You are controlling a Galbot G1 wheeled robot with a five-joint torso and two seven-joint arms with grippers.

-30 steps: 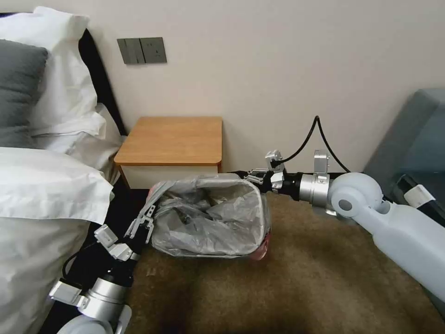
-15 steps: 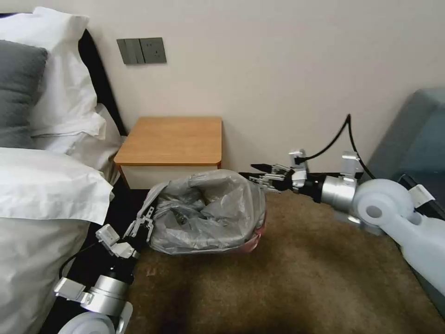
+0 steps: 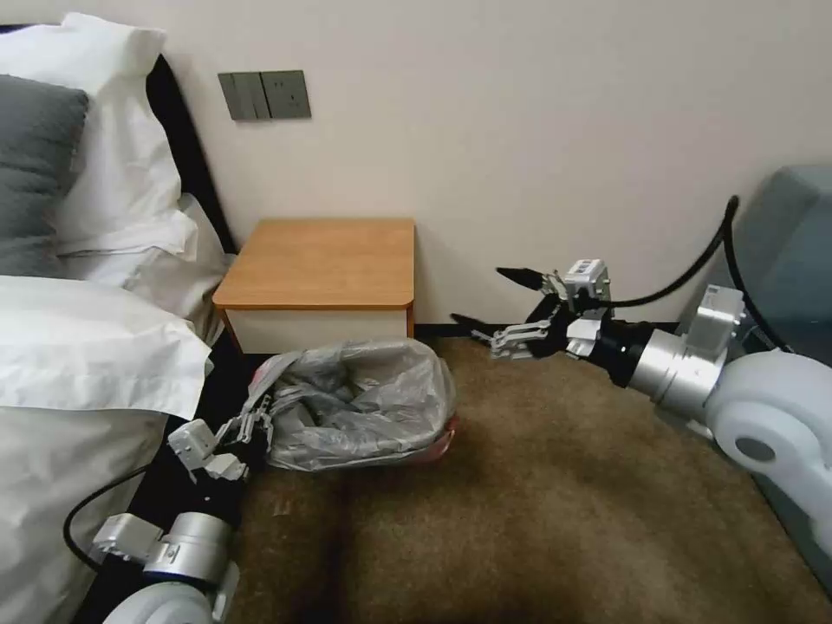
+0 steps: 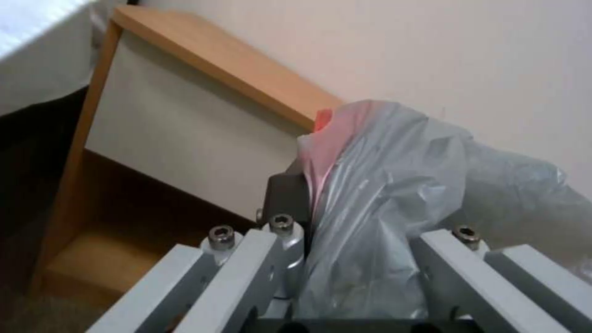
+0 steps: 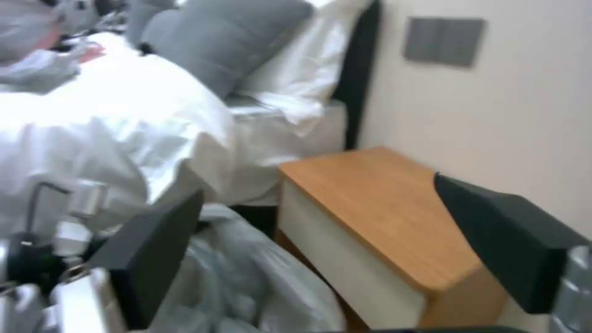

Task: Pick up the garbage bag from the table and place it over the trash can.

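The crinkled, thin, translucent grey garbage bag lay draped over what I took to be the trash can, held up above the brown carpet just in front of the small orange-brown wooden worktop with a white drawer front (image 3: 325, 260), whose top was bare. Some pinkish-red bin wall showed through the plastic, so how well the bag sat on the rim could be partly told. The left end effector (image 3: 253, 426) was at the bag's corner farthest from the wall, in front of the worktop's bed-side corner, and was clamped on a fold of the film, as the left wrist view showed between its fingers (image 4: 262, 259). The right end effector (image 3: 494, 299) hung off to the worktop's other side, clear of the bag, its dark fingers spread wide and holding nothing. The bag's mouth faced upward; its long axis ran roughly parallel to the worktop's front edge. In my judgement, doing this step well meant keeping the held corner low and taut, and letting go only once the hem lapped the rim, since such thin film springs back.
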